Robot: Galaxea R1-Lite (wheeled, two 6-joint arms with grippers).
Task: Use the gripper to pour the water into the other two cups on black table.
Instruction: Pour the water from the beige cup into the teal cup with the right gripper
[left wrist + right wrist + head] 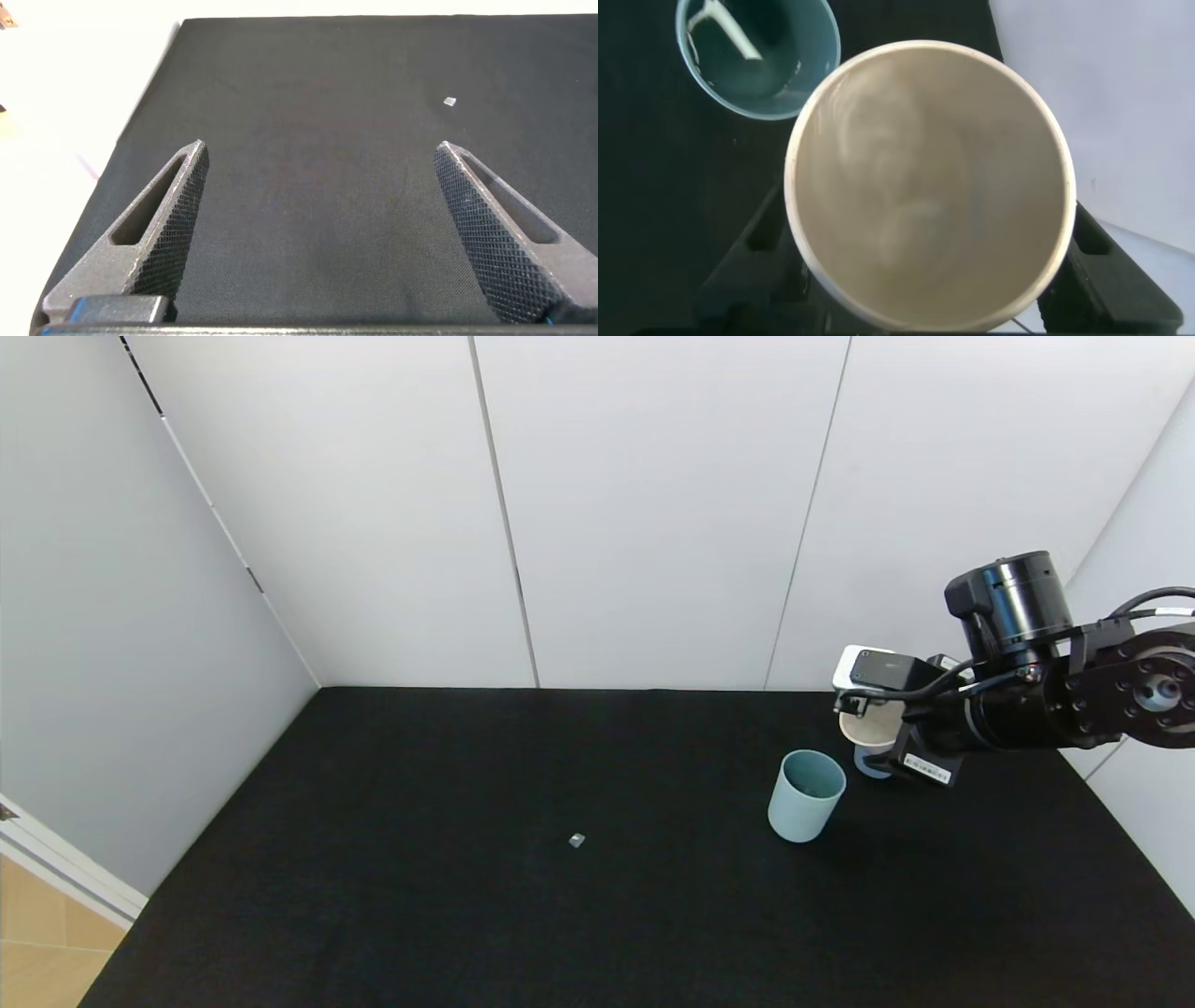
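My right gripper (878,733) is shut on a cup with a cream-white inside (868,728) and holds it upright above the black table (467,896), at the far right. In the right wrist view the cup (929,182) fills the frame, with a faint greyish sheen inside and dark fingers (752,252) on both sides. The teal-green cup (806,795) stands just left of it; water (761,79) glints inside it. The outside of the held cup is periwinkle blue, mostly hidden. My left gripper (320,149) is open and empty over bare table, out of the head view.
White panel walls (653,523) enclose the table at the back and both sides. A small silver-white block (576,840) lies near the table's middle and also shows in the left wrist view (450,101).
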